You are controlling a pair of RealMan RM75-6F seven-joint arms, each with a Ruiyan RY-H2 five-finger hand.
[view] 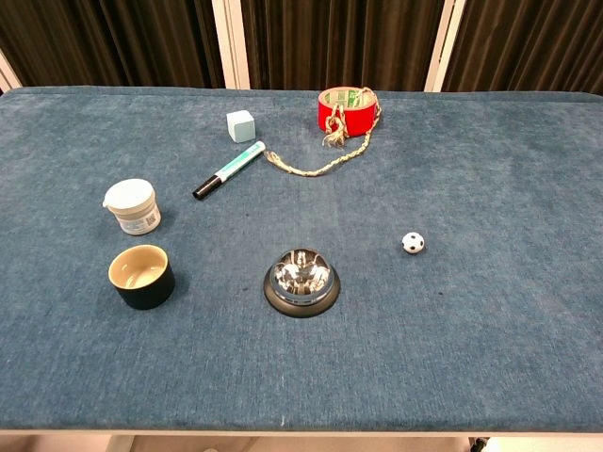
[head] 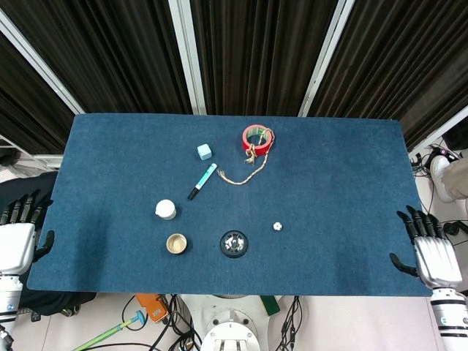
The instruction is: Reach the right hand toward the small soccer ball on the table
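The small black-and-white soccer ball (head: 278,227) (view: 413,242) lies on the blue table (head: 344,183), right of centre near the front. My right hand (head: 431,256) hovers at the table's front right corner, far right of the ball, fingers spread and holding nothing. At the front left edge, off the cloth, my left hand (head: 18,238) is open and empty too. The chest view shows neither hand.
A silver call bell (head: 234,243) sits left of the ball, with a dark cup (head: 176,243) and a white jar (head: 166,210) further left. A marker (head: 202,181), a pale cube (head: 204,151), a red tape roll (head: 257,137) and a rope (head: 221,174) lie toward the back.
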